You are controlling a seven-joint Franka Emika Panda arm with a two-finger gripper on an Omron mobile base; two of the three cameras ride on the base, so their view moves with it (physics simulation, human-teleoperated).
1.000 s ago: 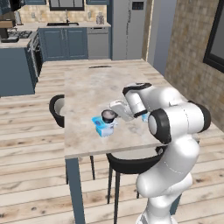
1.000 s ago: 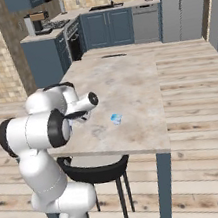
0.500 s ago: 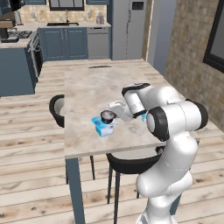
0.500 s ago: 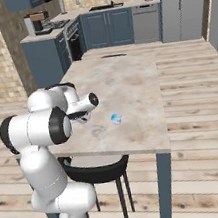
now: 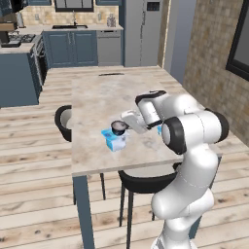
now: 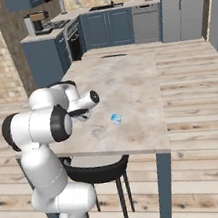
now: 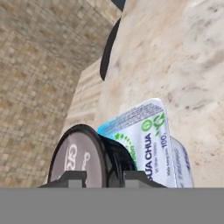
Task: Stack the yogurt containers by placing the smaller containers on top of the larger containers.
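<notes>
Little change is noted since a second ago: the gripper is kept at the dark round cup, shifted at most slightly, and the containers are found where they were. The jaws are set narrow and closed on the dark round cup, its pale grey top being seen between the two finger tips in the hand view. The cup is held directly over the light-blue rectangular tub, against or just above its white-and-blue top; whether the two are touching cannot be told. The tub is placed on the tabletop, near the front edge and towards the side where the dark chair is tucked in. The tiny light-blue cup is set apart from the tub, on the far side of the arm, also on the tabletop.
</notes>
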